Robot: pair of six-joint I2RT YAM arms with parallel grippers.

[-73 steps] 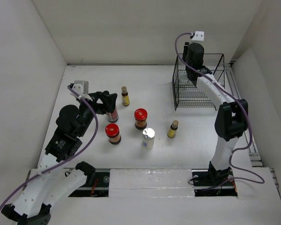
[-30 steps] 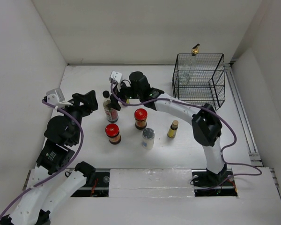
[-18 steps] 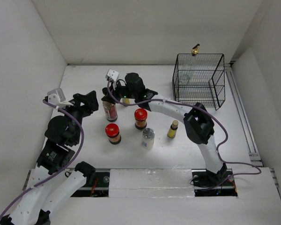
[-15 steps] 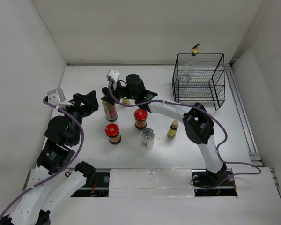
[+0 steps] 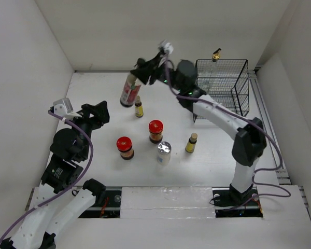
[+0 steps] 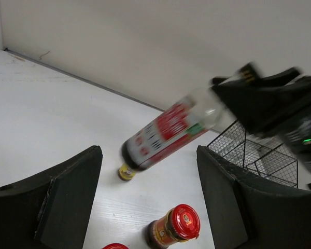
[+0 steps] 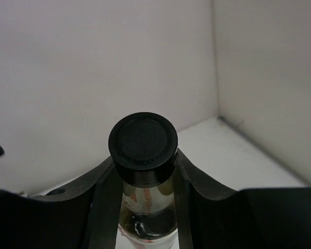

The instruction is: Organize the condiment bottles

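1. The clear glass bottle with red label and black cap [image 5: 128,92] hangs tilted above the white table [image 5: 93,93], its base down near a small yellow brown-capped bottle [image 5: 138,107].
2. My right gripper [image 5: 144,72] is clamped on its neck, arm raised and reaching left of the black wire basket [image 5: 238,88].
3. My left gripper [image 5: 96,111] is held raised to the left, fingers spread wide, well apart from the bottle.

White table [image 5: 217,155], seen from above: centre red jar [image 5: 155,130], left red jar [image 5: 125,147] and silver-lidded jar [image 5: 164,153] clustered upright, far yellow bottle [image 5: 138,107] behind, right yellow bottle [image 5: 191,142] beside, basket [image 5: 220,98] far right.
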